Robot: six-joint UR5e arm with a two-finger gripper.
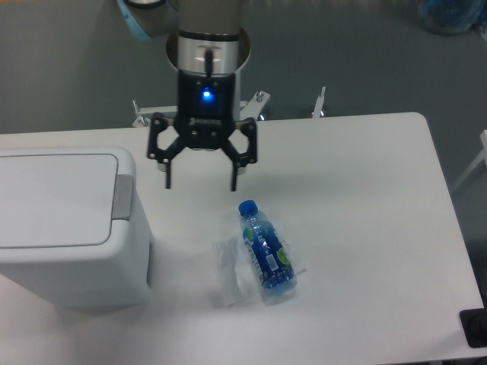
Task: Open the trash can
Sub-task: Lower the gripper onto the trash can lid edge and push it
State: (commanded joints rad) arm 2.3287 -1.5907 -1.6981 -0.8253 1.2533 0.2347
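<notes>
The trash can (68, 228) is a large white boxy bin at the left edge of the table, its flat lid down and its grey push strip (122, 196) along the lid's right side. My gripper (201, 184) hangs open above the table, just right of the bin and a little behind the strip, with nothing between its fingers. Its fingertips point downward and are apart from the bin.
A blue plastic bottle (265, 252) lies on a clear wrapper (232, 271) near the table's middle, in front and right of the gripper. The robot's base column (205, 53) stands behind the table's far edge. A dark object (475, 327) sits at the front right corner.
</notes>
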